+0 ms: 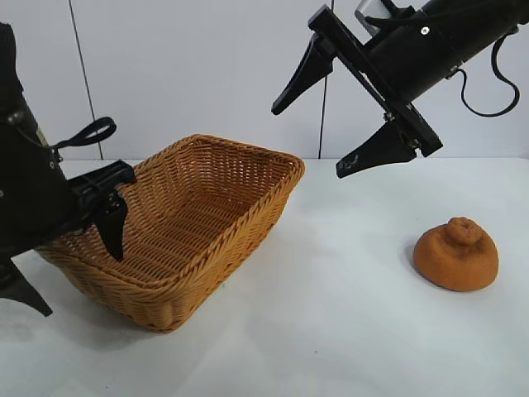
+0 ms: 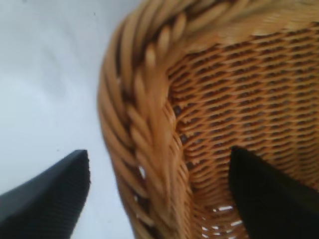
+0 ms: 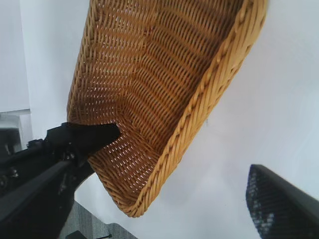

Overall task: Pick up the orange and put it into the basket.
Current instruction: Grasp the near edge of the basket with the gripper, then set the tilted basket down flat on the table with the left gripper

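The orange (image 1: 456, 254), a dull orange-brown lump with a knob on top, sits on the white table at the right. The wicker basket (image 1: 248, 217) stands at the left centre and is empty. My right gripper (image 1: 308, 141) hangs open and empty high above the table, between the basket and the orange. My left gripper (image 1: 80, 283) is open and straddles the basket's left rim (image 2: 144, 144), one finger inside and one outside, with gaps on both sides. The basket also shows in the right wrist view (image 3: 164, 84). Neither wrist view shows the orange.
The white table (image 1: 331, 331) runs from the basket to the orange. A white wall stands behind. The left arm's finger (image 3: 94, 135) shows inside the basket in the right wrist view.
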Available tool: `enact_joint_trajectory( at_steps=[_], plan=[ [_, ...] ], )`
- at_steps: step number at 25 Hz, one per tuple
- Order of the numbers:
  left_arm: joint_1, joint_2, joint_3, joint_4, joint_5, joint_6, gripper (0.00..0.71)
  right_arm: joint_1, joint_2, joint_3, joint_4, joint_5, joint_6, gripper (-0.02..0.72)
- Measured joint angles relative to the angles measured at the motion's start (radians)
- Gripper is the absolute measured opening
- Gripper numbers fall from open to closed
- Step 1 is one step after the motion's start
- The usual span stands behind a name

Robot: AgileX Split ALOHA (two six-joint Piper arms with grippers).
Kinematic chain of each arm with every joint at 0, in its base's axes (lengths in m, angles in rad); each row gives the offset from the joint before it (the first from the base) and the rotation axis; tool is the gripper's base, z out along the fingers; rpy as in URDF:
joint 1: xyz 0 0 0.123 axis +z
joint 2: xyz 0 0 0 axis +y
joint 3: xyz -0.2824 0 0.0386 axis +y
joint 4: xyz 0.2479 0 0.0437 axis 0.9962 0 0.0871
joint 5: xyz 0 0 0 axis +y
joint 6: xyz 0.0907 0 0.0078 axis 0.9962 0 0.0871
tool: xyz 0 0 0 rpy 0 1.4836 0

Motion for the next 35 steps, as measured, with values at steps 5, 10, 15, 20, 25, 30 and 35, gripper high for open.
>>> enact_joint_trajectory(
  at_steps=[5, 10, 15, 20, 25, 30, 35],
  plan=[
    [0.0, 0.025, 0.0, 0.001, -0.018, 0.008, 0.549, 0.0, 0.0, 0.0, -0.001, -0.001, 0.0, 0.641],
    [0.0, 0.025, 0.0, 0.001, -0.042, 0.011, 0.462, 0.0, 0.0, 0.0, 0.0, -0.001, 0.0, 0.641],
    [0.0, 0.025, 0.0, -0.001, -0.044, 0.006, 0.171, 0.0, 0.0, 0.0, 0.0, -0.001, 0.0, 0.641],
    [0.0, 0.025, -0.001, -0.011, -0.052, 0.007, 0.087, 0.0, 0.0, 0.0, 0.0, -0.001, 0.0, 0.641],
    [0.031, 0.025, -0.041, -0.043, 0.006, 0.058, 0.087, 0.0, 0.0, 0.0, 0.0, -0.001, 0.0, 0.641],
    [0.112, 0.026, -0.146, -0.154, 0.091, 0.259, 0.087, 0.0, 0.0, 0.0, 0.0, -0.001, 0.0, 0.641],
    [0.17, 0.029, -0.239, -0.203, 0.147, 0.419, 0.087, 0.0, 0.0, 0.0, 0.0, 0.0, 0.0, 0.641]
  ],
)
